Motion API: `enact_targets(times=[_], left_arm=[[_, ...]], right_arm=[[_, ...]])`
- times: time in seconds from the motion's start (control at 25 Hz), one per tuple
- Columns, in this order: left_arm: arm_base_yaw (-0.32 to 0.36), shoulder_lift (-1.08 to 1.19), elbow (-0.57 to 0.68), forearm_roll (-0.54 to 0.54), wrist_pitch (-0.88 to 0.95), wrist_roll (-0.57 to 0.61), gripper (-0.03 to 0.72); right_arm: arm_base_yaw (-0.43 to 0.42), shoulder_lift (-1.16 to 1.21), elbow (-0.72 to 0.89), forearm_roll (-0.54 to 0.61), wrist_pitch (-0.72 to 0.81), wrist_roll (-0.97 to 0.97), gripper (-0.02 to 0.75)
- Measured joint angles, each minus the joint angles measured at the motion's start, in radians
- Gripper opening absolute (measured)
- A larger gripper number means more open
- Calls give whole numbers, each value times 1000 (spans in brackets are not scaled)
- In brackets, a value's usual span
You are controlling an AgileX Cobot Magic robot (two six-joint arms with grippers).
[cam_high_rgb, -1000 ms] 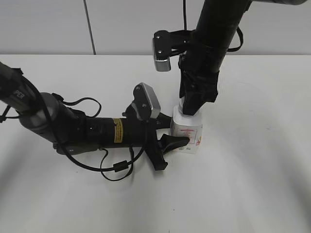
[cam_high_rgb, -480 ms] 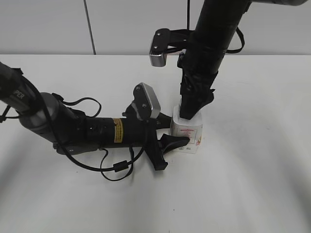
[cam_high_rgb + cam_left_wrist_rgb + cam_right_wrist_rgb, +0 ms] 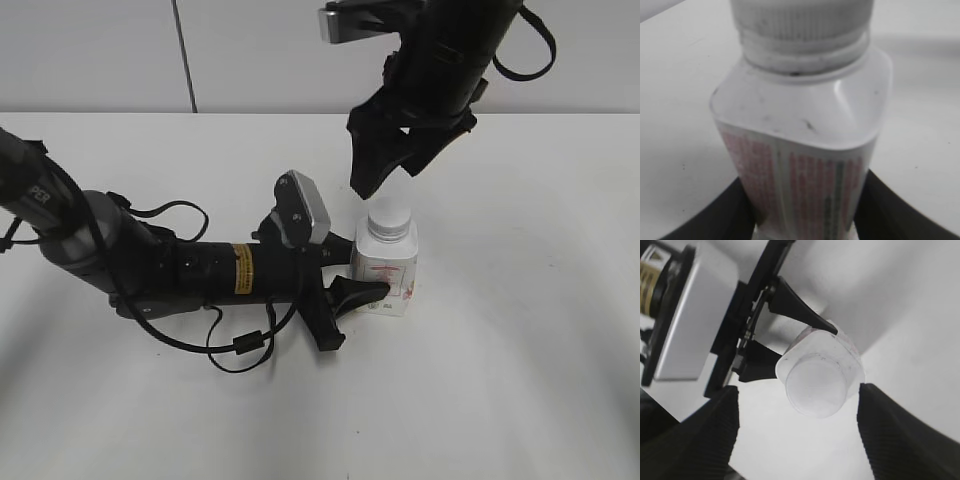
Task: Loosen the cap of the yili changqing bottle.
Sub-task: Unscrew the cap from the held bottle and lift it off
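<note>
The yili changqing bottle (image 3: pixel 386 265) stands upright on the white surface (image 3: pixel 520 330), its lower body clamped between the two fingers (image 3: pixel 725 215) of the left gripper (image 3: pixel 372 287), which reaches in low from the left. The cap (image 3: pixel 390 217) sits on the bottle's neck with nothing touching it. The right gripper (image 3: pixel 388 172) hangs just above the cap, its fingers (image 3: pixel 707 425) spread wide and holding nothing.

Even, bright light is cast throughout; soft shadows are thrown lower left. The bottle (image 3: pixel 805 145) is blurred close-up; the cap (image 3: pixel 816 385) is overexposed.
</note>
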Motion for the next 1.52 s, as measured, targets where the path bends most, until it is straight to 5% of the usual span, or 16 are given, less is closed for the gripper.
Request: enact_targets(times=[0.24, 0.64, 0.88, 1.08, 1.28, 1.52], left_arm=[[0, 0, 0, 0, 0, 0, 355], [0, 0, 0, -11, 1, 0, 355], [0, 0, 0, -16, 3, 0, 355], [-1, 0, 0, -18, 4, 0, 355], [-1, 0, 0, -20, 5, 0, 354], [-1, 0, 0, -20, 5, 0, 354]], right_arm=[[0, 4, 0, -8, 0, 451, 574], [0, 72, 0, -32, 0, 524, 574], [0, 106, 0, -40, 0, 527, 554], [0, 106, 0, -43, 0, 528, 400], [0, 106, 0, -42, 0, 491, 395], [0, 106, 0, -42, 0, 57, 395]])
